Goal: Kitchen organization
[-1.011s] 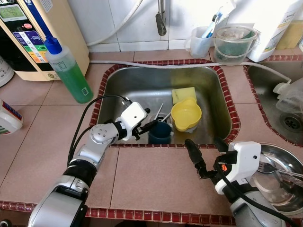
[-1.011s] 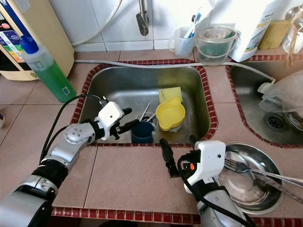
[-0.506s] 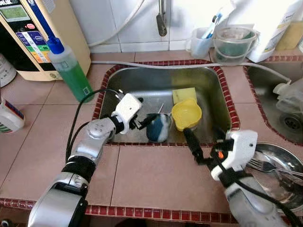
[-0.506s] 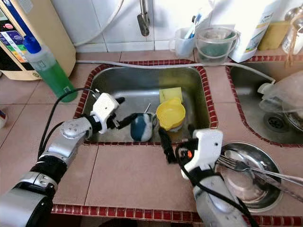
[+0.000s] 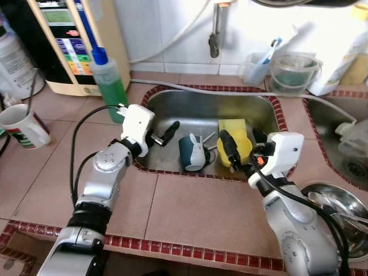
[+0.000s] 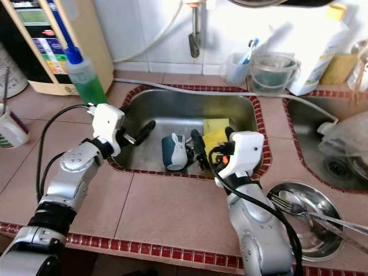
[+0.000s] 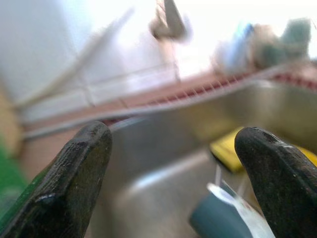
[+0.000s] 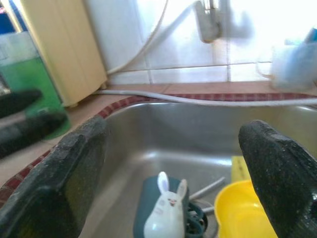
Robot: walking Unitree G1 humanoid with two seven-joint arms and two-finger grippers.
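Note:
A dark teal mug (image 5: 190, 152) with a white rabbit on its side sits on the floor of the steel sink (image 5: 198, 106), with thin utensils beside it. A yellow bowl (image 5: 241, 150) and a yellow sponge (image 5: 231, 125) lie just right of the mug. My left gripper (image 5: 163, 133) is open over the sink's left rim, pointing level across the sink and apart from the mug. My right gripper (image 5: 241, 144) is open over the sink's front right, in front of the yellow bowl. The right wrist view shows the mug (image 8: 161, 213) ahead, between the two fingers.
A green soap bottle (image 5: 109, 77), a water dispenser (image 5: 72, 40) and a white mug (image 5: 23, 123) stand on the left counter. The faucet (image 5: 214, 34) hangs over the sink, with clear tubs (image 5: 293, 72) behind it. A steel bowl (image 5: 325, 198) holding a fork sits at the front right.
The camera has shifted. My left gripper has drawn back from the mug, which was tilted half a second ago. My right gripper has moved from the counter to over the sink.

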